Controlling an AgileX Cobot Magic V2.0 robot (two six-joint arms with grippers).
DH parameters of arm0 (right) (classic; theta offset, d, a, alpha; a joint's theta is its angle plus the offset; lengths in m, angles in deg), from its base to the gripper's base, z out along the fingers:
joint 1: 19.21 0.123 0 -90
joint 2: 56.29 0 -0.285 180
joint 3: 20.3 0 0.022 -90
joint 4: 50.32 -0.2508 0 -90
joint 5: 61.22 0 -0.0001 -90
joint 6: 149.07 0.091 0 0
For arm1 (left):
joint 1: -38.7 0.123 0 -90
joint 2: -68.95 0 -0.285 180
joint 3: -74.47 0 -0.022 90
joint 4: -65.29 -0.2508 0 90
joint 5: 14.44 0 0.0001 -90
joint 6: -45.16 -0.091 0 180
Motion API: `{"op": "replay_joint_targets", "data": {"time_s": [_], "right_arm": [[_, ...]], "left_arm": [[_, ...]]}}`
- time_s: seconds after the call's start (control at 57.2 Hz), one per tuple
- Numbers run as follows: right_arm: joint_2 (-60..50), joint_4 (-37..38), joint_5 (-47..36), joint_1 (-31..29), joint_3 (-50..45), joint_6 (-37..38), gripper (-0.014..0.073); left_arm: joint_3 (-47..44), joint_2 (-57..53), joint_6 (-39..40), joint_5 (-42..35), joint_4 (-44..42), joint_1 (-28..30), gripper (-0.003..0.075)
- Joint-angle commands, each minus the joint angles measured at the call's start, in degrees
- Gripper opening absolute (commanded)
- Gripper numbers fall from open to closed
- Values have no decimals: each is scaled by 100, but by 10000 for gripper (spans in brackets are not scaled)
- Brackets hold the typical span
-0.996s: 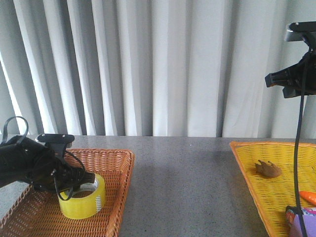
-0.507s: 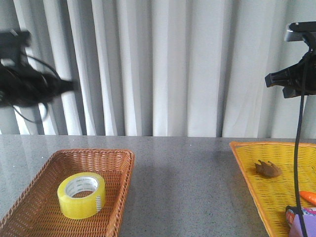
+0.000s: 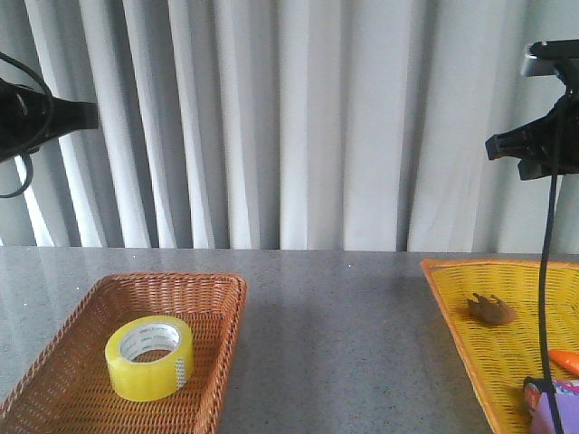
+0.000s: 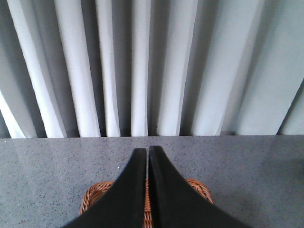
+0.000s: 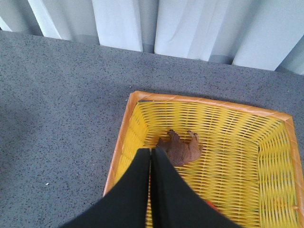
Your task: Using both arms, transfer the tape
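Tape (image 3: 149, 358) is sitting in brown basket (image 3: 217, 298), far below closed, empty left gripper (image 4: 146, 156); descending closed risks knocking it aside.

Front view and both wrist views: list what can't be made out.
- Tape: absent from both wrist views; print on its core too small to read in the front view.
- Purple object in the yellow basket: cut off by the front view's edge.
- Left gripper: mostly out of the front view.
- Brown basket: mostly hidden behind the shut jaws in the left wrist view.
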Motion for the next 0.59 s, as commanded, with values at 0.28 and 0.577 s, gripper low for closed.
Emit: {"op": "replay_joint_targets", "data": {"time_s": [0.28,0.577], "right_arm": [[-268,-1,-310,-27,137,-30,-8],[-268,-1,-304,-27,137,-30,-8]], "left_arm": [[158,-194,36,-305,-22,-34,-7],[-122,-476,-284,-235,574,-33,-6]]}}
